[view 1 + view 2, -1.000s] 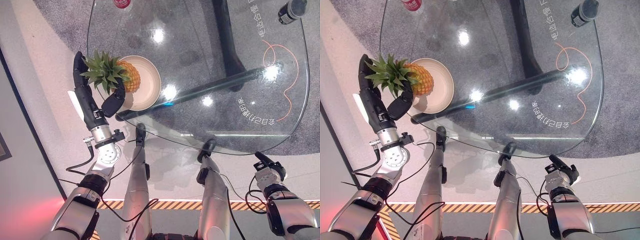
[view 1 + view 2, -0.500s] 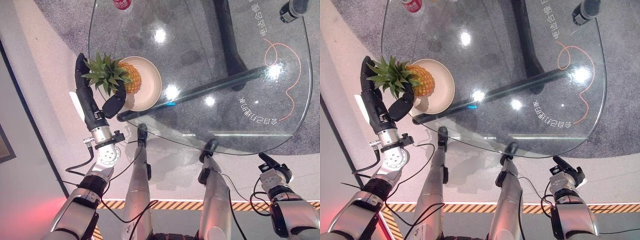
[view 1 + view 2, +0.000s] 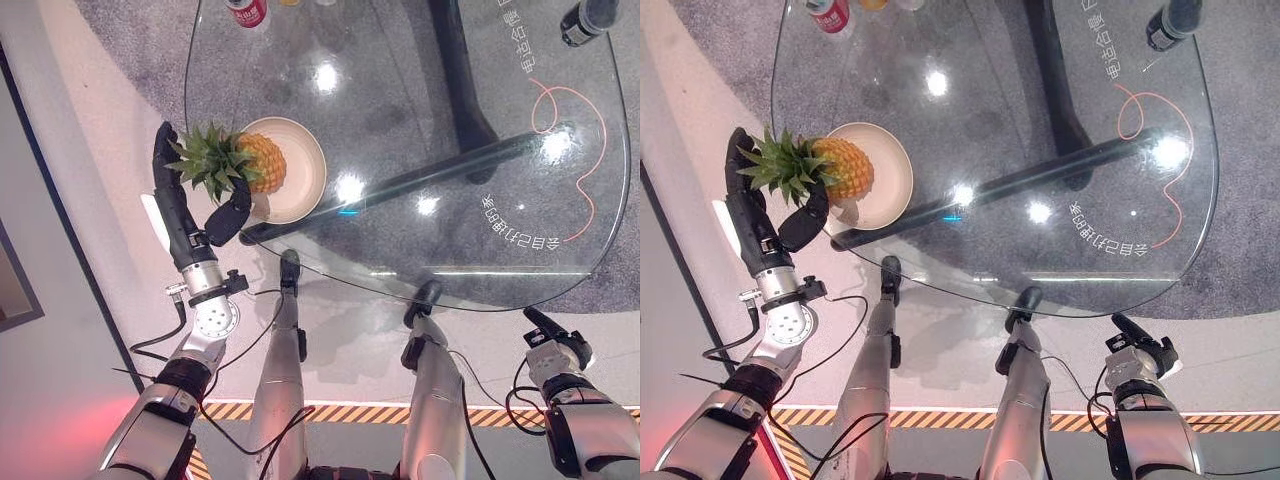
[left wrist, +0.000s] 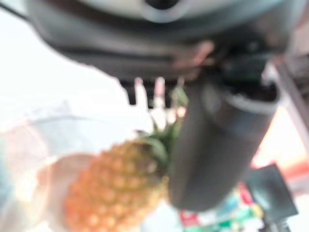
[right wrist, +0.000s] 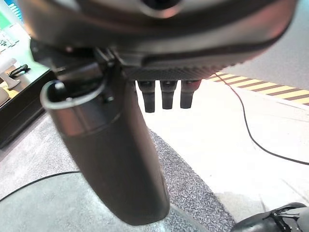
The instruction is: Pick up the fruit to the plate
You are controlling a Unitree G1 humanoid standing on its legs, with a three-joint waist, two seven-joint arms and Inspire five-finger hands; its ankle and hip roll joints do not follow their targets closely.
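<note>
The left hand [image 3: 190, 215] curls its fingers and thumb round the leafy crown of the pineapple [image 3: 258, 162] — the fruit's body lies on the cream plate [image 3: 302, 180] at the glass tabletop's [image 3: 450, 200] left edge. The right hand [image 5: 145, 140] hangs off the tabletop's near side — fingers straight, holding nothing

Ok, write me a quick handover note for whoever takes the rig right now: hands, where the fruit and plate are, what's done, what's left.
Left hand: curled round the leafy crown of the pineapple.
Right hand: idle, low beside the glass table, fingers straight.
Pineapple is held tilted, body over the plate, crown past the rim.
Done: fruit brought to the plate.
Left: release and withdraw the left hand.
</note>
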